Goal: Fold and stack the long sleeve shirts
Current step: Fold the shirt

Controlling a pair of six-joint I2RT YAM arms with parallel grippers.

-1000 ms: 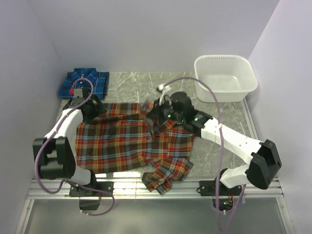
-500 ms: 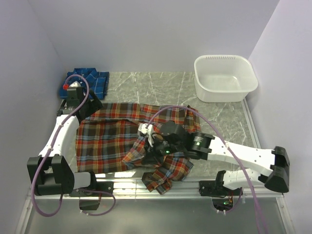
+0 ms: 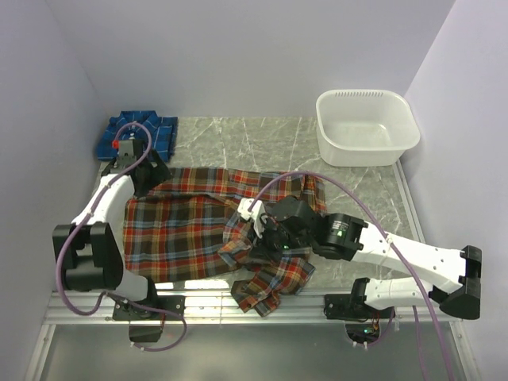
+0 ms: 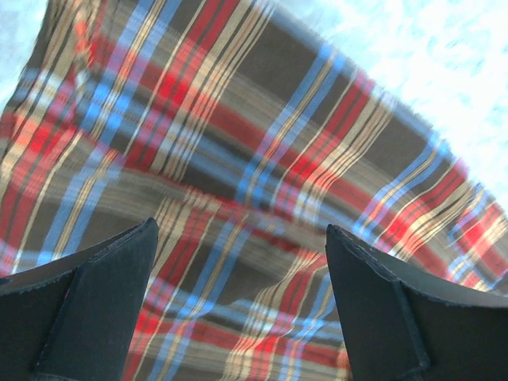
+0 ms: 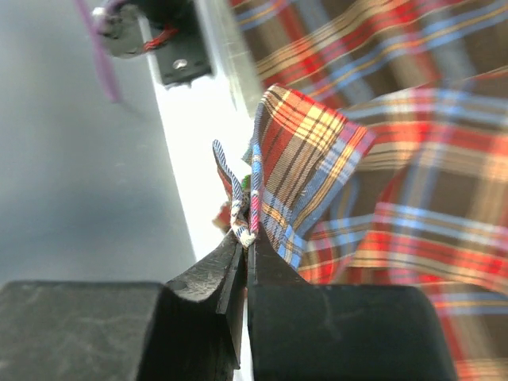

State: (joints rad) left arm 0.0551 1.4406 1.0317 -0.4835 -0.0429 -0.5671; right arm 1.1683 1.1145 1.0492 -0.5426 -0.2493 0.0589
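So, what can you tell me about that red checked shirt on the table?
The red-orange plaid flannel shirt lies mostly flat on the grey marbled table. Its right side is rumpled and lifted, where the right gripper is shut on a pinched fold of cloth. A crumpled end reaches the near edge. The open left gripper hangs over its far left corner.

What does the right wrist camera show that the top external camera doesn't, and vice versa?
Right wrist only: the right pincer shut on a bunched edge of the red-orange plaid flannel shirt. Top external only: the folded blue plaid flannel shirt far left, the white plastic tub far right, the left pincer above the red-orange shirt's far-left corner. Both: the red-orange shirt's spread body.
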